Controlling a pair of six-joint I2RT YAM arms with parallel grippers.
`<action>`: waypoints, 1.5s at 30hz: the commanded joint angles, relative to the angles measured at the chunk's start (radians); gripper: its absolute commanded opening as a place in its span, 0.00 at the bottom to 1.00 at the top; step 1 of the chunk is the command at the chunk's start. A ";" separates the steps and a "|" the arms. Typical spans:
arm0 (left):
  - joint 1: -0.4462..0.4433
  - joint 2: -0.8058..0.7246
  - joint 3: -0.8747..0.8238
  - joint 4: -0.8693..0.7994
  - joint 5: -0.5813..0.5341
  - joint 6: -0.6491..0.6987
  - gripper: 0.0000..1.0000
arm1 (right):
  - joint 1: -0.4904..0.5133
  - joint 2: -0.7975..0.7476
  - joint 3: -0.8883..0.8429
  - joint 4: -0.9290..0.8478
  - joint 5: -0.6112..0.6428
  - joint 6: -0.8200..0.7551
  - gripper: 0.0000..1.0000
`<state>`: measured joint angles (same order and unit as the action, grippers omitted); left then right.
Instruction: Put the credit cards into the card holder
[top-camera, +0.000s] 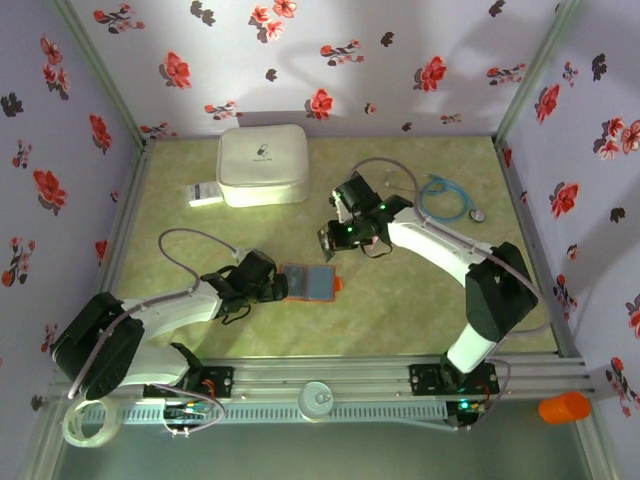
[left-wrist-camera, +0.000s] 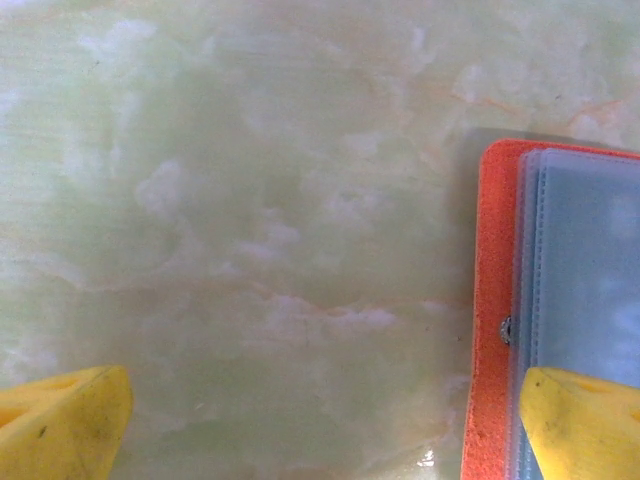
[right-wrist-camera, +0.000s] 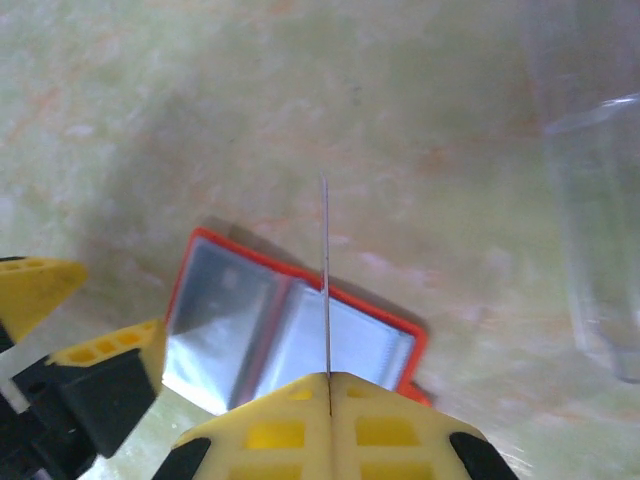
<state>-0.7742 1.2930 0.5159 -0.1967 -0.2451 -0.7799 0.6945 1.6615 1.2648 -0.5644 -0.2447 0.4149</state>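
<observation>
The card holder (top-camera: 308, 283) lies open on the green table, orange-red rim around bluish-grey sleeves. My left gripper (top-camera: 276, 286) is open at its left edge. In the left wrist view one yellow fingertip (left-wrist-camera: 585, 420) lies over the card holder's (left-wrist-camera: 565, 280) sleeves and the other (left-wrist-camera: 60, 425) sits over bare table. My right gripper (top-camera: 333, 240) hovers just behind the holder, shut on a credit card. In the right wrist view that credit card (right-wrist-camera: 325, 270) shows edge-on as a thin line rising from the shut gripper (right-wrist-camera: 328, 378), above the open card holder (right-wrist-camera: 250, 320).
A big white rounded case (top-camera: 262, 165) and a white label (top-camera: 205, 194) sit at the back left. A blue cable loop (top-camera: 447, 197) lies at the back right. An orange cylinder (top-camera: 563, 407) stands off the table's front right. A clear plastic object (right-wrist-camera: 600, 230) lies near the right gripper.
</observation>
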 joint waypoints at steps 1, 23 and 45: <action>-0.004 -0.025 0.000 -0.025 -0.030 -0.012 1.00 | 0.031 0.037 -0.006 0.067 -0.049 0.016 0.00; -0.004 -0.026 0.005 -0.024 -0.032 -0.013 1.00 | 0.123 0.148 0.027 -0.001 -0.017 -0.128 0.00; -0.004 -0.007 0.060 -0.040 -0.018 0.026 1.00 | 0.135 0.239 0.082 -0.084 -0.010 -0.172 0.00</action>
<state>-0.7742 1.2762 0.5343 -0.2153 -0.2512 -0.7769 0.8227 1.8771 1.3327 -0.5961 -0.2695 0.2680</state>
